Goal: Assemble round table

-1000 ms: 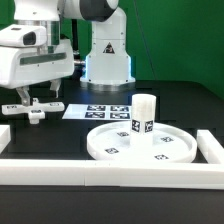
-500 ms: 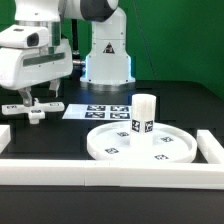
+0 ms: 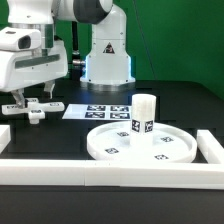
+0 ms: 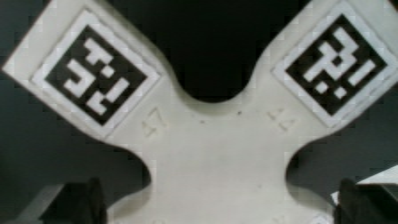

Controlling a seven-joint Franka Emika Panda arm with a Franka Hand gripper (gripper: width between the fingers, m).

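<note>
The large round disc (image 3: 108, 150) lies on the black table at the front middle. The short thick leg (image 3: 144, 114) stands upright on it, with tags on its side. The small cross-shaped foot (image 3: 34, 111) lies on the table at the exterior view's left. My gripper (image 3: 30, 103) is lowered over it. In the wrist view the foot (image 4: 214, 140) fills the picture, with two tagged arms spreading away. My gripper (image 4: 222, 205) is open. Its dark fingers (image 4: 75, 200) stand on either side of the foot's body, with small gaps.
The marker board (image 3: 95, 110) lies flat behind the disc, beside the foot. Long white border rails run along the front (image 3: 120, 172), the exterior view's right (image 3: 211, 148) and left (image 3: 4, 135). The arm's base (image 3: 108, 55) stands at the back middle.
The arm's upper part has shifted slightly toward the exterior view's left. The gripper stays low over the foot. The foot, disc and leg have not moved.
</note>
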